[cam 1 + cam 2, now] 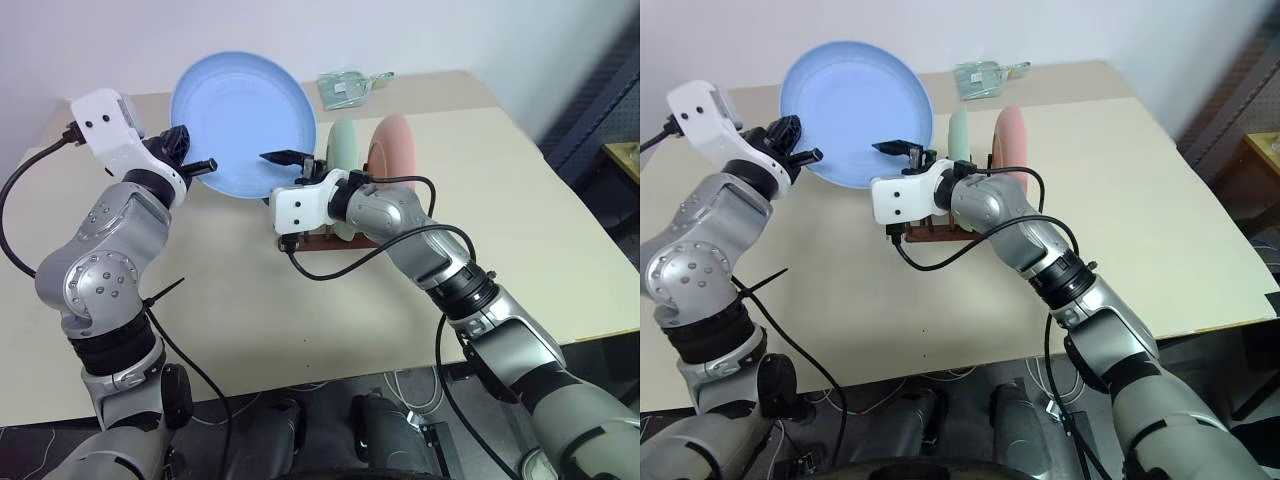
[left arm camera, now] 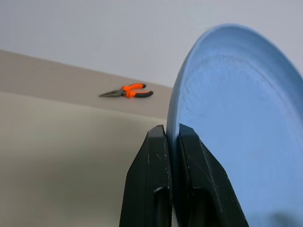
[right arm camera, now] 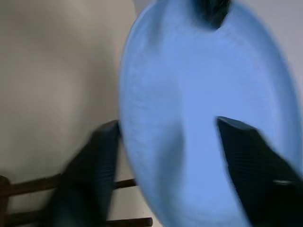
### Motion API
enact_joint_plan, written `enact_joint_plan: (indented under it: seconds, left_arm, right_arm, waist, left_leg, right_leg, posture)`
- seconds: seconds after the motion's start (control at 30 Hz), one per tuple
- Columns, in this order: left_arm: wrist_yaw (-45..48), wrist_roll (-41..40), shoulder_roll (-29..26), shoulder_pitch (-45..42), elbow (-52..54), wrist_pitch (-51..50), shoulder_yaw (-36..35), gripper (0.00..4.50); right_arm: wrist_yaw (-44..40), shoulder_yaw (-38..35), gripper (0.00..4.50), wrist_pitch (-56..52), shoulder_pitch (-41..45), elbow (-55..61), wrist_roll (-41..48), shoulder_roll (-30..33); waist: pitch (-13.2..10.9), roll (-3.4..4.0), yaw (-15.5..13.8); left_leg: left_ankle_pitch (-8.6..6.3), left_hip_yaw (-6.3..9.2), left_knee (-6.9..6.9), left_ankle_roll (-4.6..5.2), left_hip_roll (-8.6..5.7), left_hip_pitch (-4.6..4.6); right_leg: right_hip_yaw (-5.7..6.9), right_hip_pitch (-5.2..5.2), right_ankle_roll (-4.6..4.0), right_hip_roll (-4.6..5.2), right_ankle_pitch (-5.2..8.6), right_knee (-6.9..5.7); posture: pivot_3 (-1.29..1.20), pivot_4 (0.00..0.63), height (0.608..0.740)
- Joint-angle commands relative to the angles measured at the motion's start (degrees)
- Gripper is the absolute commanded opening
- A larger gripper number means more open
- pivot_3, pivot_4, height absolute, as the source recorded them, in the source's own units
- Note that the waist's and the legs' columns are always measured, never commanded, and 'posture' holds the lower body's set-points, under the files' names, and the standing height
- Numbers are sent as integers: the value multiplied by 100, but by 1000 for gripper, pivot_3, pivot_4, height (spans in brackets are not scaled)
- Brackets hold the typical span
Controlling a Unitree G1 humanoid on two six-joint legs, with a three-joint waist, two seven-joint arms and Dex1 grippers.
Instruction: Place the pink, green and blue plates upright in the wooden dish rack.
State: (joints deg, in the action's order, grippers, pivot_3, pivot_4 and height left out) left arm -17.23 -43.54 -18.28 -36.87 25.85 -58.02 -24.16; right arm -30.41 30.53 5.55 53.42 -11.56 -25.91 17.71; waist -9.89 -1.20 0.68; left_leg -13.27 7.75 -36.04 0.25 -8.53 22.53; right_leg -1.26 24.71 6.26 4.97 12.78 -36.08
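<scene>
The surface was a plain beige top, matte and smooth, set against a pale wall, with dark furniture showing past its right-hand edge. Near its far edge lay a translucent green plastic dustpan; in the left wrist view a pair of orange-handled pliers lay on it too.

The rack was dark brown wood, low rails with thin pegs, standing near the middle of the surface. The green plate and the pink plate stood upright in it side by side, both round, shallow and matte.

The blue plate was held in the air, tilted with its hollow face toward the camera, above the surface and just left of the rack. The left gripper had its black fingers pressed onto the plate's rim, pinching it. The right gripper had its fingers spread on either side of the plate's edge; whether they touched it could not be told.
</scene>
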Motion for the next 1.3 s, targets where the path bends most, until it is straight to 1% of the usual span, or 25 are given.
enact_joint_plan:
  seconds: [0.03, 0.07, 0.1, 0.17, 0.2, 0.23, 0.27, 0.3, 0.4, 0.47, 0.57, 0.63, 0.67, 0.73, 0.8, 0.83, 0.9, 0.97, 1.1, 1.2, 1.3]
  left_arm:
    - [-8, -196, 48, -25, 298, -26, -118, 0]
    - [-10, -251, 89, -10, 299, -15, -157, 0]
    - [-28, -292, 119, -2, 295, -13, -194, 338]
    - [-38, -365, 177, 5, 271, 64, -275, 989]
    - [-44, -407, 218, -20, 255, 161, -348, 1434]
    - [-30, -424, 249, -77, 238, 342, -440, 2008]
    - [-21, -434, 267, -118, 228, 467, -501, 2458]
    - [-81, -366, 244, -222, 143, 760, -710, 2887]
    - [-74, 2, -92, -319, -201, 1489, -1183, 2887]
    - [190, 378, -496, -129, -395, 1857, -1242, 2887]
    - [785, 949, -1031, 539, -656, 2366, -1128, 2887]
    - [1215, 1292, -1153, 1177, -777, 2693, -909, 2887]
    - [1408, 1425, -1145, 1489, -809, 2849, -773, 2887]
    - [1703, 1687, -1011, 2066, -740, 3110, -362, 2887]
    - [1974, 1941, -794, 2583, -598, 3421, 116, 2887]
    - [2066, 2034, -729, 2725, -571, 3538, 246, 2887]
    - [2395, 2559, -671, 3242, -566, 4010, 913, 2887]
    - [2660, 2918, -615, 3616, -683, 4422, 1391, 2887]
    - [2934, 3158, -369, 3955, -889, 4927, 1801, 2887]
    - [2996, 3194, -223, 4036, -1019, 5042, 1845, 2887]
    - [3098, 3223, -176, 4081, -1037, 5087, 1844, 2887]
  right_arm:
    - [116, -158, 1000, 176, 178, 1, -76, -86]
    - [101, -174, 421, 201, 175, -8, -74, -99]
    - [85, -183, 2, 224, 168, -7, -80, -107]
    - [60, -178, 0, 262, 129, 44, -113, -115]
    - [61, -170, 0, 281, 108, 83, -148, -115]
    - [58, -161, 0, 301, 85, 126, -172, -111]
    - [56, -158, 0, 315, 70, 151, -187, -109]
    - [43, -157, 0, 337, 39, 207, -205, -92]
    - [5, -178, 0, 403, -41, 346, -222, -37]
    - [7, -226, 0, 466, -79, 417, -206, 9]
    - [55, -415, 0, 657, -110, 580, 6, 53]
    - [34, -707, 0, 654, -171, 807, 466, -54]
    - [6, -882, 0, 610, -226, 955, 777, -143]
    - [-210, -1308, 0, 148, -447, 1428, 1800, -446]
    - [-493, -1641, 0, -543, -702, 2002, 2858, -686]
    - [-570, -1729, 0, -792, -771, 2186, 3145, -748]
    - [-472, -2016, 0, -1912, -1044, 2796, 4307, -1060]
    - [-223, -2228, 0, -2857, -1274, 3269, 5272, -1346]
    - [388, -2378, 0, -3861, -1623, 3708, 6121, -1720]
    - [806, -2510, 0, -4163, -1783, 3768, 6481, -1977]
    - [1035, -2590, 0, -4385, -1862, 3777, 6771, -2104]
  waist:
    - [0, 0, -1]
    - [0, 0, -2]
    - [0, 0, -1]
    - [0, 0, -3]
    - [-1, 0, -3]
    - [-1, 1, -3]
    - [-1, 0, -1]
    - [-1, 0, 5]
    - [-1, 0, 17]
    - [-1, 0, 24]
    - [-1, 2, 9]
    - [-1, 3, 4]
    - [-1, 4, -9]
    - [-1, 3, -15]
    - [0, 3, -25]
    - [-1, 3, -27]
    - [1, 2, -15]
    - [1, 14, -12]
    - [-4, 24, -3]
    - [-2, 28, -2]
    - [-2, 28, -5]
  left_leg:
    - [0, 0, 0, 0, 0, 0]
    - [0, 0, -1, 0, 0, 0]
    - [0, 0, -1, -1, 0, 0]
    - [0, 0, -1, -1, 0, 0]
    - [0, 1, -2, -1, 0, -1]
    - [0, 1, -3, -1, 0, 0]
    - [0, 1, -3, -1, 0, 0]
    - [0, 1, -2, -1, 0, 0]
    - [-1, 0, 0, -10, 7, -1]
    - [-5, -2, 0, -18, 17, -2]
    - [-6, -2, 5, -23, 23, -2]
    - [-6, -3, 4, -23, 23, -2]
    - [-6, -3, 6, -22, 23, -2]
    - [-7, -1, 5, -21, 23, -3]
    - [-10, 2, 1, -16, 23, -3]
    - [-13, 5, 1, -12, 24, -3]
    - [-27, 5, -1, 11, 24, -4]
    - [-30, 5, 8, 15, 26, -8]
    - [-34, 3, 18, 19, 39, -8]
    - [-32, 3, 28, 16, 45, -9]
    - [-31, 2, 30, 16, 45, -8]
  right_leg:
    - [0, 0, 0, 0, 0, 0]
    - [0, 0, 0, -1, 0, 0]
    - [0, 0, 0, -2, 0, -1]
    - [-1, 0, 0, -1, 0, -1]
    - [-1, -1, 0, -2, 0, -1]
    - [-1, -1, -1, -3, 0, -1]
    - [-1, -1, 0, -3, 0, -1]
    - [-1, -1, 0, -3, 0, -1]
    - [-2, 4, -5, -11, -3, 0]
    - [-7, 6, -8, -23, -3, -1]
    - [-7, 9, -15, -30, -3, -1]
    - [-7, 8, -16, -30, -3, 0]
    - [-7, 6, -16, -29, -4, 2]
    - [-6, 2, -18, -29, -4, 4]
    - [-7, -3, -18, -29, -4, 4]
    - [-6, -6, -19, -29, -5, 7]
    - [-9, -7, -20, -28, -5, 7]
    - [-14, -7, -27, -23, -3, 7]
    - [-15, 7, -48, -26, 1, 1]
    - [-12, 13, -56, -27, 5, -1]
    - [-11, 15, -55, -27, 5, 0]
  posture:
    - [0, 150, 740]
    - [0, 150, 740]
    - [0, 150, 740]
    - [0, 150, 740]
    - [0, 150, 740]
    - [0, 150, 740]
    - [0, 150, 740]
    - [0, 150, 740]
    - [0, 150, 740]
    - [0, 150, 740]
    - [0, 150, 740]
    - [0, 150, 740]
    - [0, 150, 740]
    - [0, 150, 740]
    - [0, 150, 740]
    - [0, 150, 740]
    - [0, 150, 740]
    - [0, 150, 740]
    - [0, 150, 740]
    - [0, 150, 740]
    - [0, 150, 740]
